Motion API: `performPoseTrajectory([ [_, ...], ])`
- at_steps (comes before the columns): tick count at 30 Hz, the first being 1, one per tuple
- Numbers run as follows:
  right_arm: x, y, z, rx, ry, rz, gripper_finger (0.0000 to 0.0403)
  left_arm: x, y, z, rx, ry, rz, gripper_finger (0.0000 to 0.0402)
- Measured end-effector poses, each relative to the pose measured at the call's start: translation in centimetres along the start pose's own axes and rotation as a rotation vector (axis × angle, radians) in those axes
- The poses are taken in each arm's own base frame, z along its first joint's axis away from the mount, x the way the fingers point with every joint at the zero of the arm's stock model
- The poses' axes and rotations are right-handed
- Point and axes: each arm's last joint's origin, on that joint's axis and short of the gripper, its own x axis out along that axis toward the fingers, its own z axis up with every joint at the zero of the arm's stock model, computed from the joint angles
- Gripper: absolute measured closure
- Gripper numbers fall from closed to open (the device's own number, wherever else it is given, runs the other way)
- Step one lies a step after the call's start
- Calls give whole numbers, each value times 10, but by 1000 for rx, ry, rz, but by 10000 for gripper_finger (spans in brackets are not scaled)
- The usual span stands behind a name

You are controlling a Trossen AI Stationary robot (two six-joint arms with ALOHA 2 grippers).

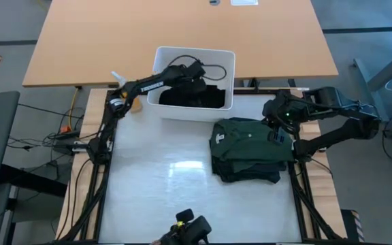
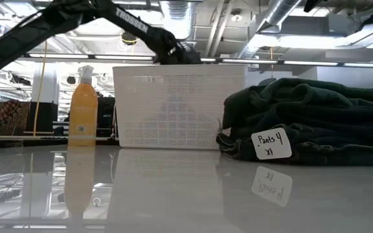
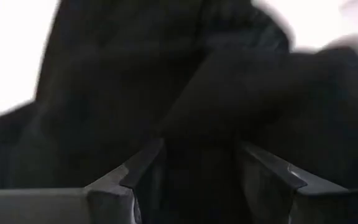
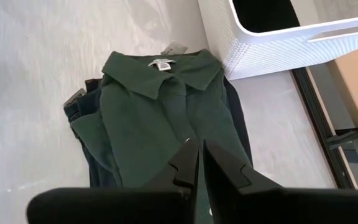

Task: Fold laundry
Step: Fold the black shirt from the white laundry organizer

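White tabletop (image 1: 162,184) beneath a ceiling of exposed ducts. A white bin (image 1: 229,68) at its far edge holds black laundry (image 1: 196,95); the left end effector (image 1: 194,73) reaches into it, fingers (image 3: 135,174) spread around a dark fold, though whether they pinch it is unclear in the blurred wrist view. Folded dark green shirt (image 4: 160,118) tops a stack beside the bin. The right end effector (image 4: 201,162), fingers nearly together and empty, hovers over the shirt. An orange spray bottle (image 2: 83,107) stands left of the bin.

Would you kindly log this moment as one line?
left gripper: open over black laundry in bin | right gripper: shut, above folded green shirt
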Motion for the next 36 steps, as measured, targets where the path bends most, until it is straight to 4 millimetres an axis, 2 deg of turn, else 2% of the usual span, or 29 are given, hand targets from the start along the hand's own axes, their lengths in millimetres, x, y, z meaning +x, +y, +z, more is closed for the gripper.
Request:
performPoseTrajectory([
  [5, 0, 0, 0, 0, 0, 0, 353, 28, 0, -10, 35, 116, -16, 221],
  [9, 0, 0, 0, -3, 0, 0, 353, 37, 1, -14, 62, 172, 49, 235],
  [12, 0, 0, 0, -3, 0, -1, 353, 37, 1, -14, 85, 176, 75, 289],
  [15, 0, 0, 0, -2, 0, -1, 353, 29, 3, -8, 89, 152, 98, 371],
  [18, 0, 0, 0, -2, 0, -1, 353, 11, 4, 2, 85, 89, 135, 389],
  [20, 0, 0, 0, -2, 0, -1, 353, -13, 1, 12, 98, 28, 188, 393],
  [22, 0, 0, 0, -5, 0, -1, 353, -47, -4, 23, 106, -52, 251, 397],
  [25, 0, 0, 0, -11, 0, -1, 353, -105, -16, 33, 125, -219, 303, 399],
  [28, 0, 0, 0, -21, 0, -1, 353, -172, -32, 35, 139, -428, 343, 400],
  [32, 0, 0, 0, -34, -1, -1, 353, -274, -61, 16, 172, -736, 342, 401],
  [34, 0, 0, 0, -36, -4, -1, 353, -318, -80, -1, 217, -876, 262, 401],
  [36, 0, 0, 1, -39, -12, 1, 353, -356, -100, -21, 288, -1016, 110, 401],
])
